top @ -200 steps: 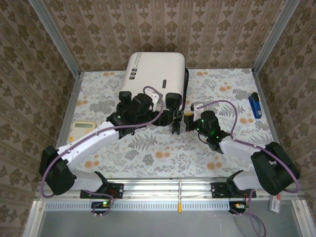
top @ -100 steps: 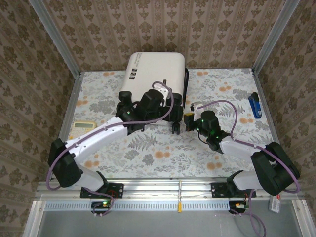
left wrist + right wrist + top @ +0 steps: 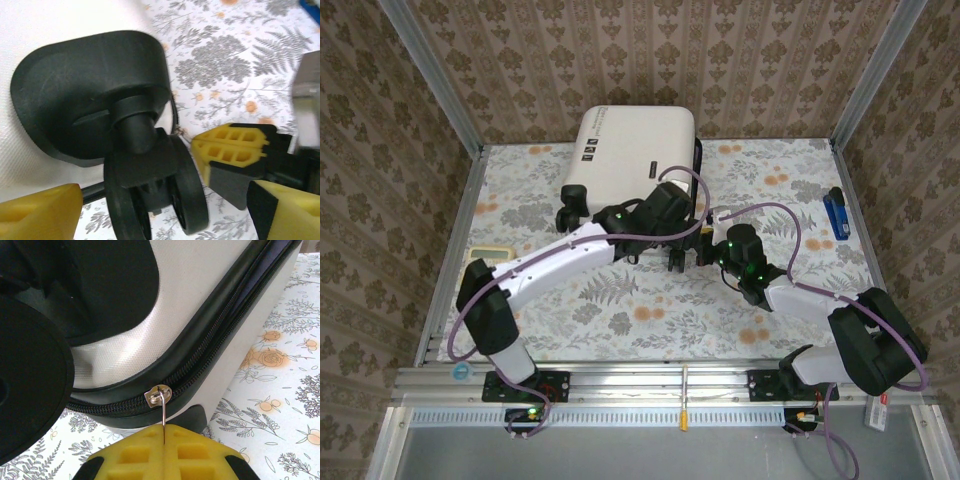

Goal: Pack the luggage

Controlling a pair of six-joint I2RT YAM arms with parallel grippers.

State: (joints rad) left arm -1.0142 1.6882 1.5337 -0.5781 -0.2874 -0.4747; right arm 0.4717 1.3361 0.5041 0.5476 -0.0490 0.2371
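The luggage [image 3: 632, 150] lies closed at the far middle of the table [image 3: 790, 300], wheels toward the arms. The right end effector [image 3: 164, 441] is pinched tight on the zipper pull [image 3: 163, 412] at the dark seam near the luggage's near right corner. The left end effector [image 3: 162, 215] stands wide and grips nothing, its fingers [image 3: 40, 215] on either side of a wheel [image 3: 190, 192], close to the right end effector
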